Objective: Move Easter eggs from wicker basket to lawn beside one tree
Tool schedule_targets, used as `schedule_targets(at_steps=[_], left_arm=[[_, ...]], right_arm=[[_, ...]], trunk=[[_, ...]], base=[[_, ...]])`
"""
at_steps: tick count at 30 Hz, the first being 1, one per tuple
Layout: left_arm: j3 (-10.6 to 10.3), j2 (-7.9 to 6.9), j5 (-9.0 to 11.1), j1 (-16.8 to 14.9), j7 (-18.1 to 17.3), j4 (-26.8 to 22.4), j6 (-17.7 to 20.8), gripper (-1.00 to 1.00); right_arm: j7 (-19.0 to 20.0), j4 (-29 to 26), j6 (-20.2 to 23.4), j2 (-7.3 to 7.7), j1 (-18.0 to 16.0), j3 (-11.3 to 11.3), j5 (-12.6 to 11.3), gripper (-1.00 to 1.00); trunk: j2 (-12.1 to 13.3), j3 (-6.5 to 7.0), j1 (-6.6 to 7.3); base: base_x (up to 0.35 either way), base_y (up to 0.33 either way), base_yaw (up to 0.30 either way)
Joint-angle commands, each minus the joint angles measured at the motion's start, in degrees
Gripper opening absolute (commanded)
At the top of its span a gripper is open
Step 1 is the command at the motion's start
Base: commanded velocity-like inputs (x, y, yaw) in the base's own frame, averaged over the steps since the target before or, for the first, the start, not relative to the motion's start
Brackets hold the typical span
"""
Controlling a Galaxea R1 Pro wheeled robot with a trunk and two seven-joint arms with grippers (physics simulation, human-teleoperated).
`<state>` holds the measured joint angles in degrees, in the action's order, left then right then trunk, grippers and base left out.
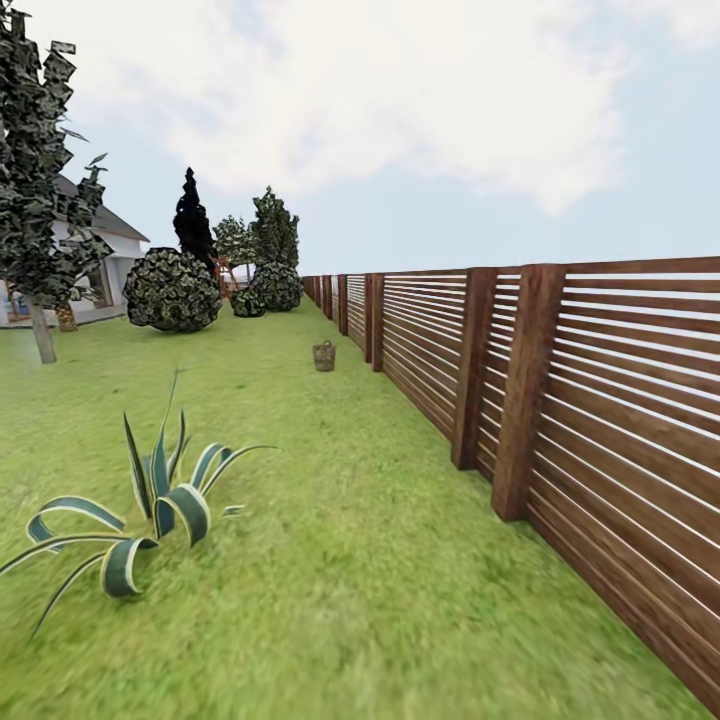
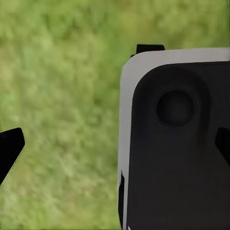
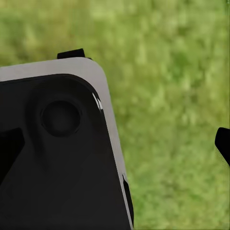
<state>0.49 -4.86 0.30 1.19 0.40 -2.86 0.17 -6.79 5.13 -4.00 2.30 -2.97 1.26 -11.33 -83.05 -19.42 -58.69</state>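
The wicker basket [image 1: 324,356] stands small and far off on the lawn [image 1: 300,560], close to the fence. At this distance the Easter eggs are hidden. A tree [image 1: 40,250] with a pale trunk and dark flecked leaves rises at the left edge. In the left wrist view my left gripper [image 2: 116,146] hangs open over blurred grass, one dark fingertip [image 2: 9,151] at each side of the frame. My right gripper [image 3: 116,146] is open too, over grass. Neither holds anything.
A brown slatted fence [image 1: 560,400] runs along the right side into the distance. A striped spiky plant [image 1: 150,510] grows at the near left. Round bushes [image 1: 172,290], a near-black tree [image 1: 192,225] and a white house [image 1: 110,260] lie beyond. My black and white body [image 2: 177,143] shows beside both grippers.
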Motion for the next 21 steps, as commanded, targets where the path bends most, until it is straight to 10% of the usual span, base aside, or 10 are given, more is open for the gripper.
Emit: schedule_targets(at_steps=[1, 21], left_arm=[[0.04, 0.0, 0.04, 0.04, 0.04, -0.13, 0.01, 1.0], [0.04, -0.05, 0.03, 0.04, 0.04, -0.13, 0.03, 1.0]], right_arm=[[0.03, 0.24, -0.41, -0.01, -0.1, 0.15, -0.45, 1.0], [0.03, 0.24, -0.44, -0.01, -0.1, 0.15, -0.45, 1.0]], trunk=[[-0.03, -0.05, -0.04], [-0.03, -0.05, -0.04]], base=[[0.32, 0.0, 0.0], [0.32, 0.0, 0.0]])
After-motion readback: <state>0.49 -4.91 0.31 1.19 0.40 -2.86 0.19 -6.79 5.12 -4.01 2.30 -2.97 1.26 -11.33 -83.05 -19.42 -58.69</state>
